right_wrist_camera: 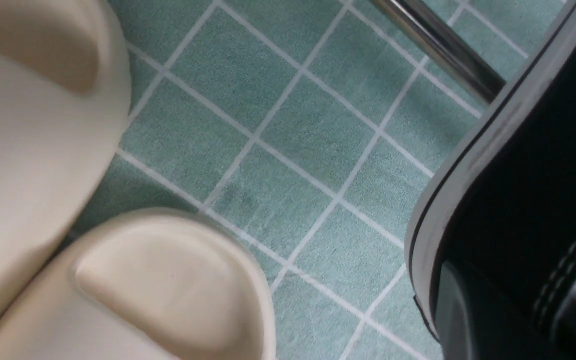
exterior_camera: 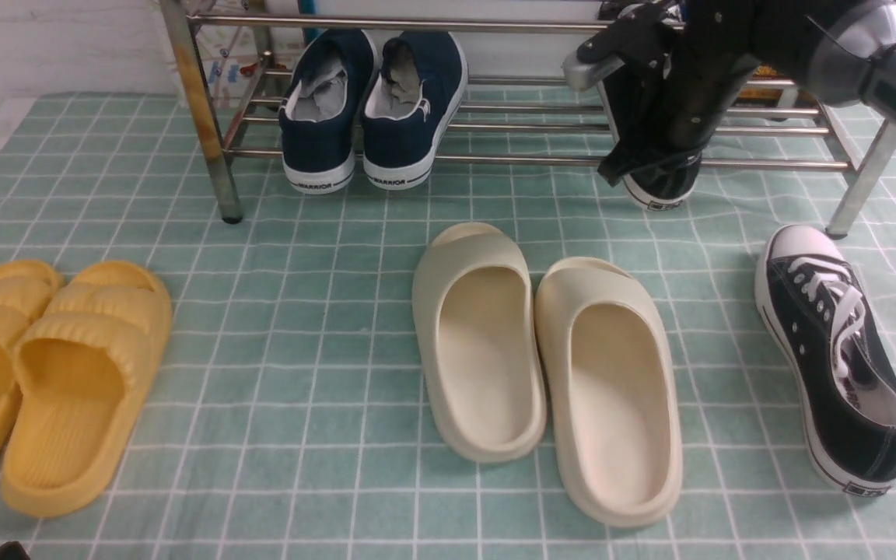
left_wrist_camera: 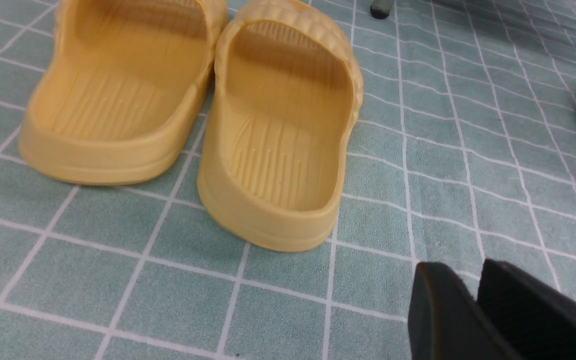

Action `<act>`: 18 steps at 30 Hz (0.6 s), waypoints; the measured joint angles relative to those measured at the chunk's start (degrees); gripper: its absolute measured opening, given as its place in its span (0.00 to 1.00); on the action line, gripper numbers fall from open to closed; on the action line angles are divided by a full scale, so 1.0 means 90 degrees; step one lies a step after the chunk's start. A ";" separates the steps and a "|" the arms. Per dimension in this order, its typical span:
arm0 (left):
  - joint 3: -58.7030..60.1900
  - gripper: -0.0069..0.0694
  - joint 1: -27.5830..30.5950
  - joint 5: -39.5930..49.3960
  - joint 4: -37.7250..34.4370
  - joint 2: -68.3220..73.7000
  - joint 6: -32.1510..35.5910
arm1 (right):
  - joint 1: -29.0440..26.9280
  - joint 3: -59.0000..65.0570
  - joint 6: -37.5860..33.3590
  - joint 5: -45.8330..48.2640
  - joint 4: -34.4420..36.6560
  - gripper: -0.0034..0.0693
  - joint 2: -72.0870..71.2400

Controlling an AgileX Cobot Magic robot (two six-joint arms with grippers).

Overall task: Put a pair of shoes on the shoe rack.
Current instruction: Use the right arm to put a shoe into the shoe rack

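"Shoes [exterior_camera: 837, 358], how far along?"

"Halfway at best. Left jaws, nearest: open or closed, I can't tell. Near sneaker [exterior_camera: 837, 358] lies on the mat [exterior_camera: 300, 350], untouched. Beyond, my right jaws clench the second sneaker [exterior_camera: 658, 187], heel hanging off the shoe rack's [exterior_camera: 495, 159] front bar, not seated."

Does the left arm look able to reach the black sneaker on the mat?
Probably not: that sneaker lies far right, the left gripper sits far left by the yellow slides, with the cream slides between. The right gripper holds the other sneaker.
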 joint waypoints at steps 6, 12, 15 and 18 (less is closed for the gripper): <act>0.0000 0.27 0.0000 0.0000 0.0000 0.0000 0.0000 | 0.0000 0.0000 0.0020 -0.0051 0.0015 0.10 0.0078; 0.0000 0.27 0.0000 0.0000 0.0000 0.0000 0.0000 | 0.0006 -0.0030 0.0076 -0.0257 -0.0064 0.27 0.0069; 0.0000 0.28 0.0000 0.0000 0.0000 0.0000 0.0000 | 0.0019 -0.0060 0.0286 -0.0414 -0.0176 0.43 -0.0026; 0.0000 0.28 0.0000 0.0000 0.0000 0.0000 0.0000 | 0.0018 -0.0060 0.0467 -0.0287 -0.0245 0.54 -0.0163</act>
